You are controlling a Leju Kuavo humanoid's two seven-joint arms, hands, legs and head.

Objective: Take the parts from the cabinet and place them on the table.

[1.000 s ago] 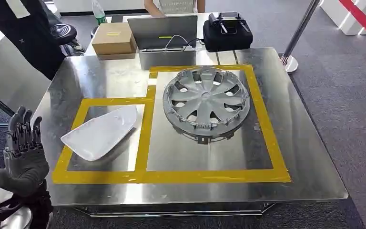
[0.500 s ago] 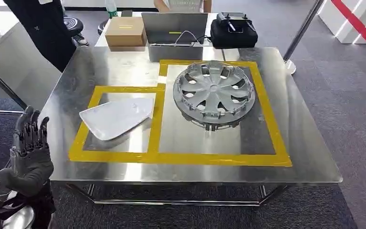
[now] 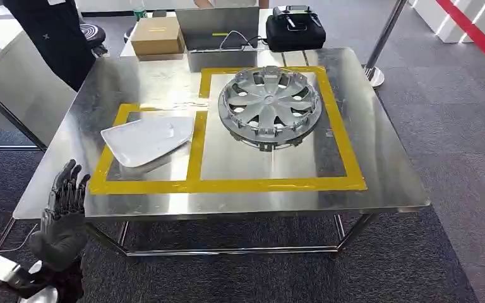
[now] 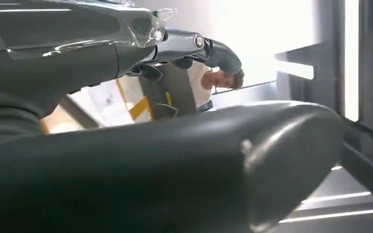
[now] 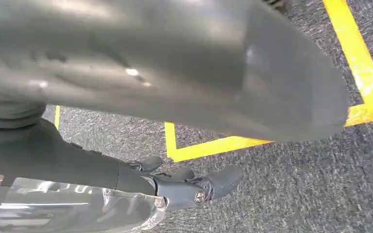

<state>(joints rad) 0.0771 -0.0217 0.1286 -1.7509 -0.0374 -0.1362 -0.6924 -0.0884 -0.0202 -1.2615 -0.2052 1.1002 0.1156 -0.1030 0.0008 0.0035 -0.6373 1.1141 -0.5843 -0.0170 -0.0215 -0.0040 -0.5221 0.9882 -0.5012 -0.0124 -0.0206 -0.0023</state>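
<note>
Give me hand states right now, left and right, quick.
Left hand: open, fingers apart and raised, holding nothing, beside the table.
Right hand: open, fingers extended over the carpet, holding nothing.

The laptop [image 3: 218, 28] and the black case [image 3: 293, 28] are just below the top edge. The big thumb [image 4: 175, 170] is blurry and hides most of the table.

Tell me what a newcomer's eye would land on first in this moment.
Probably the silver hubcap, lying in the larger yellow-taped square on the steel table. Next, the white curved panel in the smaller taped box beside it. At the table's near left corner, the robot's dark left hand is raised, fingers apart, holding nothing.
</note>
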